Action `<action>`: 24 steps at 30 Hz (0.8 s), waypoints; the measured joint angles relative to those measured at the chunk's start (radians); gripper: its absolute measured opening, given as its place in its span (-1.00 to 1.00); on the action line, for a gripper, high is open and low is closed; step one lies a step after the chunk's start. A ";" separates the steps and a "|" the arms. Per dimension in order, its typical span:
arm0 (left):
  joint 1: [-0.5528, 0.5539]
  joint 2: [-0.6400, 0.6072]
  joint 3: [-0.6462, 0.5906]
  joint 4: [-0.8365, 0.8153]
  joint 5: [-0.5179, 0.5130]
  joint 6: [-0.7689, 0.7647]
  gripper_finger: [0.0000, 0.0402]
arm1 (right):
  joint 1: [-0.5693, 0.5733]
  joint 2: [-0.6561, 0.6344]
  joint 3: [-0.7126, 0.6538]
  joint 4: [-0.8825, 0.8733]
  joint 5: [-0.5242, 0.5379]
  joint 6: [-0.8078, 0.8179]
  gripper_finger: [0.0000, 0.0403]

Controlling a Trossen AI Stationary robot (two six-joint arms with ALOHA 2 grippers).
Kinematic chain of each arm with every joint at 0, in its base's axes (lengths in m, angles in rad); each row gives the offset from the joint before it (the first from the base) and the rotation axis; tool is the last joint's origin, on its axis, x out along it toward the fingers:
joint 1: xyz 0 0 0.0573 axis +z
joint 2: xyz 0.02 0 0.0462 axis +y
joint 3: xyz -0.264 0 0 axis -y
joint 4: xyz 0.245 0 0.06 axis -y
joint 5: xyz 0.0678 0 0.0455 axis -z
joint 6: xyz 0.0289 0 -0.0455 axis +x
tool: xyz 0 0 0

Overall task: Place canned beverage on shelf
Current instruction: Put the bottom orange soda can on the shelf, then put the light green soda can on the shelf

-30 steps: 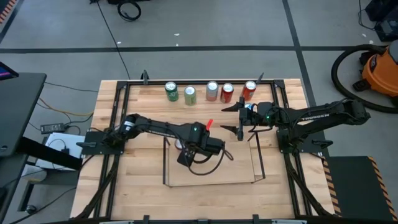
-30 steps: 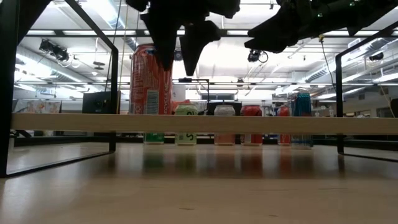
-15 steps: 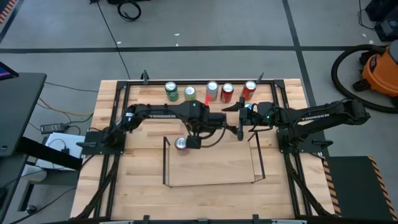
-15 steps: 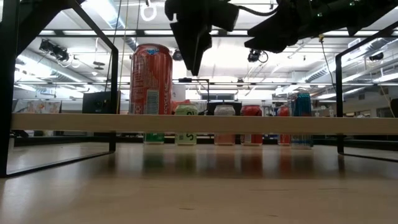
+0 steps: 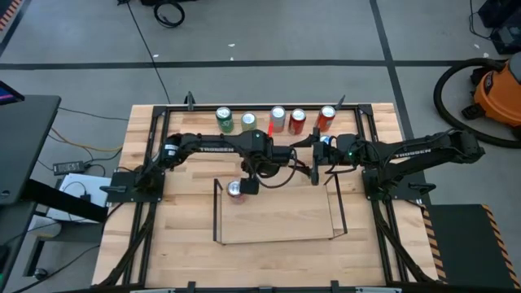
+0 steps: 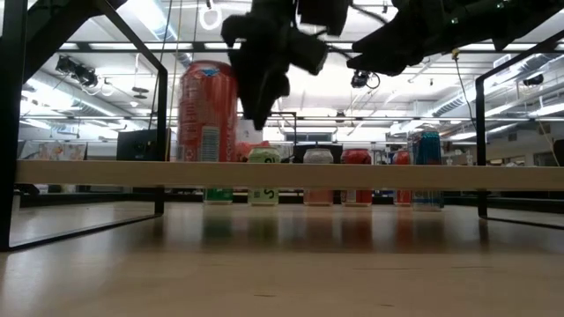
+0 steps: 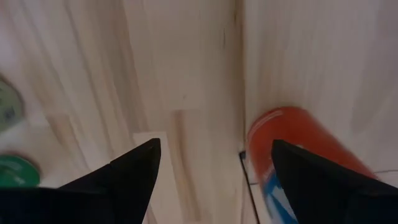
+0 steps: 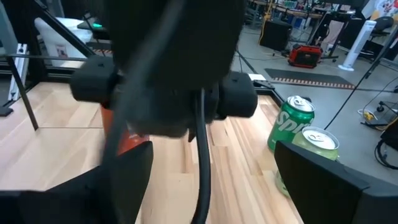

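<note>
Your left claw hangs above the back left corner of the shelf, fingers spread wide and holding nothing. The red can stands upright on the shelf floor just beside it, close to the corner rods. In the left wrist view the can sits right next to one finger, not between the two. That closeness is your first risk: swing the claw sideways while it is this low and a finger can clip the can's top and tip it against the rod or off the floor edge. Lift clear before you travel.

Along the back of the bench stand six more cans, close together, so reaching for one can knock its neighbour.

Your right claw waits, spread wide, near the shelf's back right corner. The left forearm passes just in front of it, so the two arms can collide.
</note>
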 joint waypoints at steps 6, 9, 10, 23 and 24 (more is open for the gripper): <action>-0.001 0.000 -0.013 0.000 0.000 -0.026 0.58 | 0.000 0.000 0.000 0.009 0.000 0.005 0.72; 0.002 0.000 -0.013 0.000 0.000 -0.026 0.58 | 0.000 0.000 0.000 0.010 0.000 0.007 0.72; 0.005 0.000 -0.013 0.000 0.000 -0.026 0.58 | 0.000 0.000 0.000 0.010 0.000 0.008 0.72; 0.026 -0.035 0.042 0.034 -0.124 -0.020 0.58 | -0.001 -0.009 0.000 -0.055 0.066 -0.011 0.72; 0.035 -0.043 0.042 0.032 -0.138 -0.022 0.58 | -0.001 -0.011 0.000 -0.064 0.080 -0.013 0.72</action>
